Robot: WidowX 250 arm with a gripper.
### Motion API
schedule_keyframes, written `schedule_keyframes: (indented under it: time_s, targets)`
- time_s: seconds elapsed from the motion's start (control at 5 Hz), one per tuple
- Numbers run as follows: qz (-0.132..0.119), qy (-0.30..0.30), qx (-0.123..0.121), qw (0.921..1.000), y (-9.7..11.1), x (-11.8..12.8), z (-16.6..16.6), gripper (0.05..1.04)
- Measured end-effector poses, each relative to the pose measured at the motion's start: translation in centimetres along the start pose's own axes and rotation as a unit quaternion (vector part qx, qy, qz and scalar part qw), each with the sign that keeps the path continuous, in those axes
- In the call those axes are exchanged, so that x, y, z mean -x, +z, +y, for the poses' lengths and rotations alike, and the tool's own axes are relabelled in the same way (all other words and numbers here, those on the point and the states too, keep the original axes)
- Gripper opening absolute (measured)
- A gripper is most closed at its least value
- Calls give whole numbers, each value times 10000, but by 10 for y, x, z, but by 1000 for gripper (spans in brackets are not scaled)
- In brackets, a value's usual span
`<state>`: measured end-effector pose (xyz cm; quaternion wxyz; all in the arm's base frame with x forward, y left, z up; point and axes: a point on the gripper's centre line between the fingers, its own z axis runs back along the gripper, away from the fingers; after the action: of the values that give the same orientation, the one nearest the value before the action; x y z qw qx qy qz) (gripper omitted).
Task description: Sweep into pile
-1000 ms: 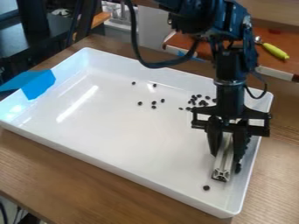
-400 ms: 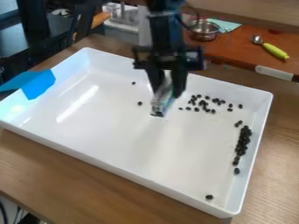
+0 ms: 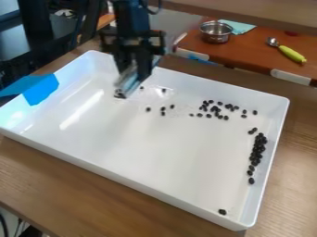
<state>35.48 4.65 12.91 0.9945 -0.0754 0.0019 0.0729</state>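
Gripper, closed on metal bar, moved from right end of tray to upper left, prob. lifted (blurry). Dark beans line right wall; mid-tray strays need sweep next.

A brown, wood-grained surface fills the foreground. Behind it on the right is a reddish-orange counter, with pale pieces along its near edge; a lighter wooden band runs beyond. At upper left, dark furniture stands beside a black upright, with bluish-white light in the very corner
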Motion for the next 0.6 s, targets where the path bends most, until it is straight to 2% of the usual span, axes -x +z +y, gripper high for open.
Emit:
schedule_keyframes:
  time_s: [0.2, 0.4, 0.6]
  targets:
    - [67, 74, -185, 9998, -14, -10, 29, 379]
    - [-27, 275, -394, 9988, -20, -21, 58, 379]
    - [-38, 330, -561, 9979, -26, -26, 65, 379]
